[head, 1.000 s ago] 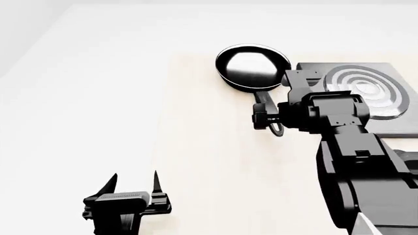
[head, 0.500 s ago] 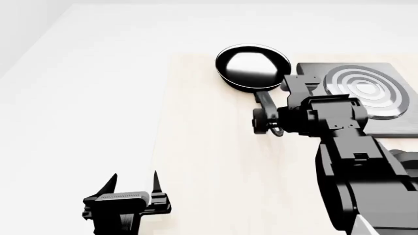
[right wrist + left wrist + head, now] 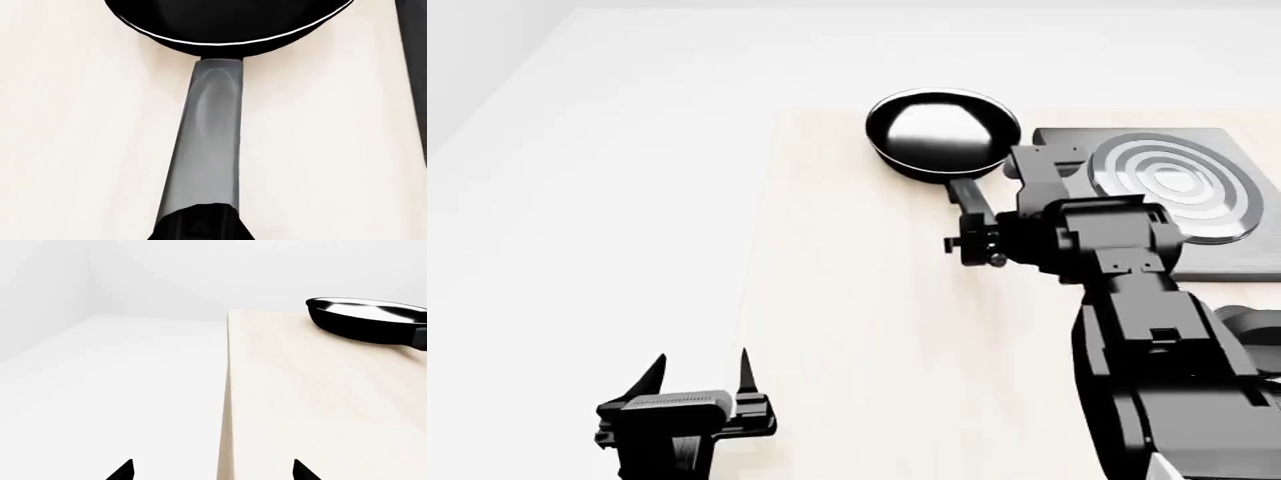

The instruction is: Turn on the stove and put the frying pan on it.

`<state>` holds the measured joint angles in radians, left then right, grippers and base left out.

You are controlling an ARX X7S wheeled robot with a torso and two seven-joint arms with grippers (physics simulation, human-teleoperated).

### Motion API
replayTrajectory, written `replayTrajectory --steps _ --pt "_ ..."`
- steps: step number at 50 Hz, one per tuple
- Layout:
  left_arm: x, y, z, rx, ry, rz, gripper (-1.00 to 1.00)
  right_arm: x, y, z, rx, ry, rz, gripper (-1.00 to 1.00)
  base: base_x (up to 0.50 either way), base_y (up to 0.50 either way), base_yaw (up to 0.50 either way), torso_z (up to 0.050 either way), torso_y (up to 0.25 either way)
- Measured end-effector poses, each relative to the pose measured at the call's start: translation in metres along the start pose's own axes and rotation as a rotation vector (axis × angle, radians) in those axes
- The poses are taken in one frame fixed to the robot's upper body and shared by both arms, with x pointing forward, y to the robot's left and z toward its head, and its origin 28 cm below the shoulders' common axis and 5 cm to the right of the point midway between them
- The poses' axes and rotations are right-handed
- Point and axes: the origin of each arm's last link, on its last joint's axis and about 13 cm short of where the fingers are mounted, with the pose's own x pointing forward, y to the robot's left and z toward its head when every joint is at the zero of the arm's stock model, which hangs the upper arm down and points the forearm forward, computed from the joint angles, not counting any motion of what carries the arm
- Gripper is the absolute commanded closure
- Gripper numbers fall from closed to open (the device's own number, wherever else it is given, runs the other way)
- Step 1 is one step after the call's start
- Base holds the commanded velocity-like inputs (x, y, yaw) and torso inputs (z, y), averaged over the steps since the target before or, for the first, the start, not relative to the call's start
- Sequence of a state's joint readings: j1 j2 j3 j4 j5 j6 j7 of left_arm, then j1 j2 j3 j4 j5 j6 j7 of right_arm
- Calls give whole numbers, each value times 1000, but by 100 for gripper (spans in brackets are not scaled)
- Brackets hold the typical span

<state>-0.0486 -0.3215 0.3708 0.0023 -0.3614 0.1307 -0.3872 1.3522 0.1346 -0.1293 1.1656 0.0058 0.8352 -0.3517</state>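
Pale wooden worktop (image 3: 854, 330), white surroundings. Left claw (image 3: 705, 385) idles open at 7 o'clock. Right claw (image 3: 977, 243) sits at the frying pan (image 3: 942, 133) handle end; closure cannot be told. Advise confirming grip, lifting level toward stove (image 3: 1174, 190) at 3 o'clock.

Pale wooden table (image 3: 854, 330), frying pan (image 3: 941, 133), stove (image 3: 1174, 190)

Right arm stretched forward, right gripper (image 3: 974, 243) at its wrist end, closed on the frying pan (image 3: 944, 133) handle. Left gripper (image 3: 701, 375) low and near — fingers (image 3: 651, 378) pointing up, spread apart, holding nothing.
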Motion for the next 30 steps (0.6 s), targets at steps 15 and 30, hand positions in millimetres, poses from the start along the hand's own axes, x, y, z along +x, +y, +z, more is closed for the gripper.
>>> replayTrajectory --steps 15,30 --pt "0 0 0 2 1 2 -100 -14 4 -1 -23 -72 -10 100 0 0 0 0 1" --pt "-1 0 0 3 1 5 -100 -27 5 -3 -27 -118 -8 100 0 0 0 0 1"
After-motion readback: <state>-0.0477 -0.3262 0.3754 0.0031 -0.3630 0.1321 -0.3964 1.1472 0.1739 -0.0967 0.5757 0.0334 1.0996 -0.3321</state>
